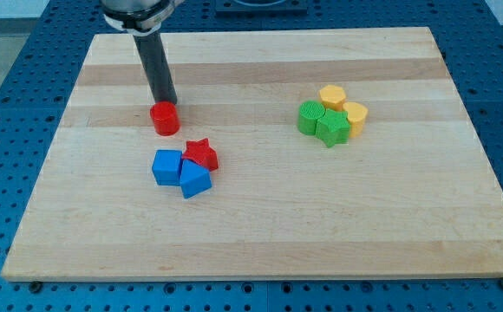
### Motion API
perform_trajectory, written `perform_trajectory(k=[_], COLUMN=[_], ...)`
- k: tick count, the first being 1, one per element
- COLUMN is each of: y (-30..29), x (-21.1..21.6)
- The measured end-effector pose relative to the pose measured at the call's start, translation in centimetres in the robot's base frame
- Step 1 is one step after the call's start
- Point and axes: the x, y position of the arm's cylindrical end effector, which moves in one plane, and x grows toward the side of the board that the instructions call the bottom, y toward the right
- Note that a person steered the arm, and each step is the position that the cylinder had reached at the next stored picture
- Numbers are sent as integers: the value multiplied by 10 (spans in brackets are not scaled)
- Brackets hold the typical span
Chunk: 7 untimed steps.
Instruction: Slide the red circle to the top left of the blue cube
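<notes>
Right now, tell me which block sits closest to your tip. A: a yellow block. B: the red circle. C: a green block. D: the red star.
B: my tip stands right at the upper edge of the red circle, seemingly touching it, while the red star lies lower by the blue blocks and the green and yellow blocks sit far off at the view's right.
</notes>
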Motion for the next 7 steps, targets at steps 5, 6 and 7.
perform_trajectory(k=[5,6,7], y=[-13,-25,-40], x=[48,65,80])
